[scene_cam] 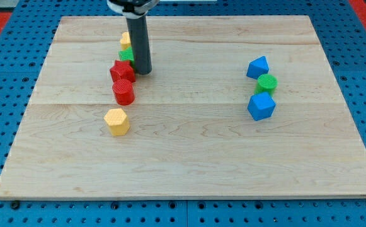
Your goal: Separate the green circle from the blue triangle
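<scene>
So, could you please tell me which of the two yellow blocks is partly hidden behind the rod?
The yellow block toward the view's top, above my tip; the yellow hexagon lies fully exposed.

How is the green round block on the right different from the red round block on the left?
The green circle block sits squeezed between two blue blocks; the red cylinder block sits just below another red block. The green one looks shorter, the red taller. My tip is near the red one, far from the green. Both are round.

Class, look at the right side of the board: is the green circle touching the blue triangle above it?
Touching. The camera view shows the green circle pressed against the lower edge of the blue triangle, with no wood visible between them.
</scene>
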